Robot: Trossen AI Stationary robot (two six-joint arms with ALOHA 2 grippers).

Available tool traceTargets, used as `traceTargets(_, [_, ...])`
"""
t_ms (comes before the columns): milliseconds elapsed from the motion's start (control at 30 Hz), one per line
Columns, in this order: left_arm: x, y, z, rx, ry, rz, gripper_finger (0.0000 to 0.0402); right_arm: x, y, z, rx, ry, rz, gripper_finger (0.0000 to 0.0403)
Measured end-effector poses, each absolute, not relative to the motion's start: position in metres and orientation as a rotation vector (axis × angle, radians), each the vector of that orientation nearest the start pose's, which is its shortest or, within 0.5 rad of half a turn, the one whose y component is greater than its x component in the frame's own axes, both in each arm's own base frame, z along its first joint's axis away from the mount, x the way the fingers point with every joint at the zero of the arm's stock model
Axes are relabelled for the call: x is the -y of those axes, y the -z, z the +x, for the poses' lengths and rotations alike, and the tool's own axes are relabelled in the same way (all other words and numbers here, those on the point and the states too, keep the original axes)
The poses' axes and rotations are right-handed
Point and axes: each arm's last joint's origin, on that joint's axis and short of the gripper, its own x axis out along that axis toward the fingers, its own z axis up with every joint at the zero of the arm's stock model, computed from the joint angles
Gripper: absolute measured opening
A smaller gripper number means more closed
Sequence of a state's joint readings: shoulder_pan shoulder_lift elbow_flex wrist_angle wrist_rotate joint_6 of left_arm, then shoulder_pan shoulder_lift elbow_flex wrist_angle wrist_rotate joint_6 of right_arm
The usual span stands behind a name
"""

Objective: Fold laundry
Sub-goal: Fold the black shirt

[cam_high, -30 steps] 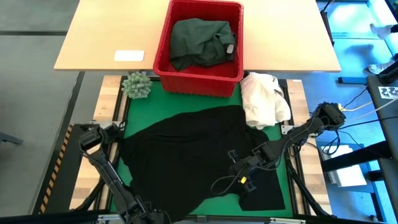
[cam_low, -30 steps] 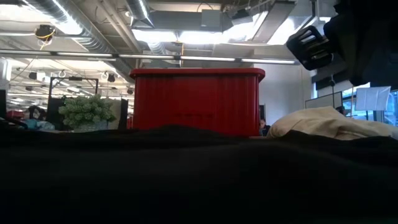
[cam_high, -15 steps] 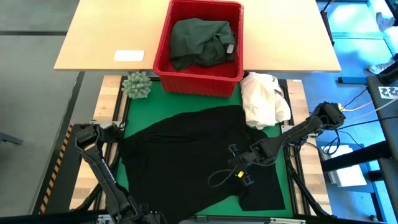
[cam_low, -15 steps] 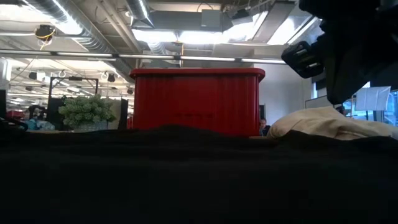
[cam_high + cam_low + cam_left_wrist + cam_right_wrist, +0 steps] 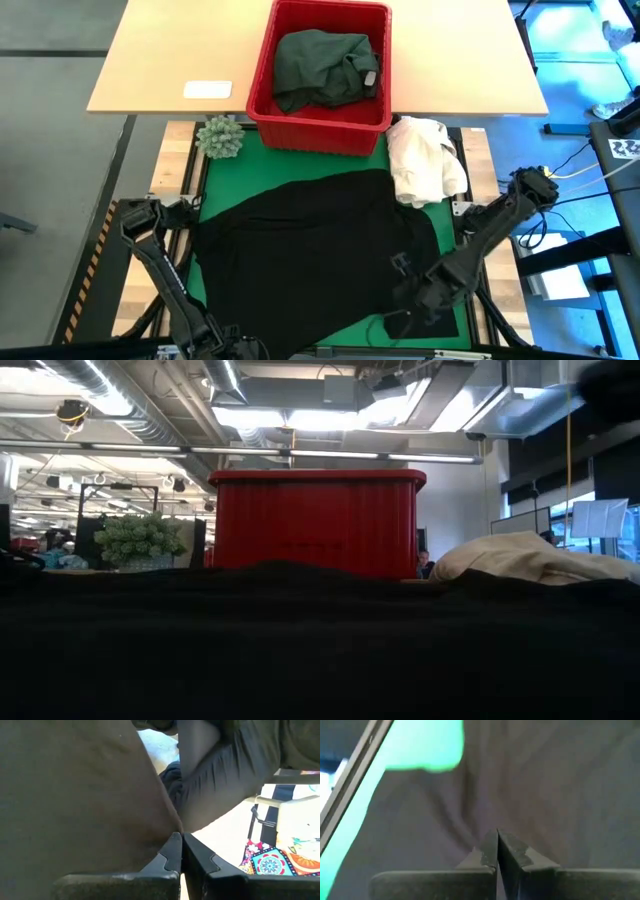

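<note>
**Black garment spread on the mat, both grippers pinched shut at its near edge**

Nearest us, our right gripper (image 5: 400,322) sits low over the near right corner of the black garment (image 5: 310,250). Its wrist view shows the fingers pressed together with dark cloth right beneath them; whether a fold is actually pinched between them we cannot tell. Our left gripper (image 5: 181,851) is at the near left edge of the table, mostly out of the overhead picture. Its jaws are closed tight, and cloth drapes close past the tips, though we cannot say it is gripped.

We judge the garment to be light, limp and quick to slide on the green mat (image 5: 240,175), so it will sag and bunch wherever it is lifted. A hem corner or a seam, where the cloth is doubled, looks like the surest hold, with one gripper at each corner to keep an edge taut. It lies mostly flat but rumpled, matte black, covering most of the mat, its far edge uneven.

Beyond it the cream-white cloth heap (image 5: 425,160) rests at the mat's far right corner, touching the garment's edge. Farther still, a dark green garment (image 5: 322,65) lies crumpled in the red basket (image 5: 262,92), waiting its turn.
</note>
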State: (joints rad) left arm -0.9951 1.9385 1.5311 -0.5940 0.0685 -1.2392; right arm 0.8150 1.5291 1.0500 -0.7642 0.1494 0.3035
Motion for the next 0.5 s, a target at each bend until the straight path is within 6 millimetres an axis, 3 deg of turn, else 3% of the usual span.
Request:
traceTargets(133, [0.349, -0.226, 0.224, -1.338, 0.245, -0.568, 0.0, -0.216, -0.214, 0.178, -1.249, -0.409, -0.314, 0.0011])
traceTargets(233, [0.348, -0.225, 0.223, -1.346, 0.239, -0.547, 0.0, -0.229, -0.214, 0.168, -1.223, -0.462, -0.301, 0.0037])
traceTargets(500, [0.344, -0.223, 0.222, -1.381, 0.212, -0.524, 0.0, -0.259, -0.184, 0.161, -1.244, -0.513, -0.322, 0.0179])
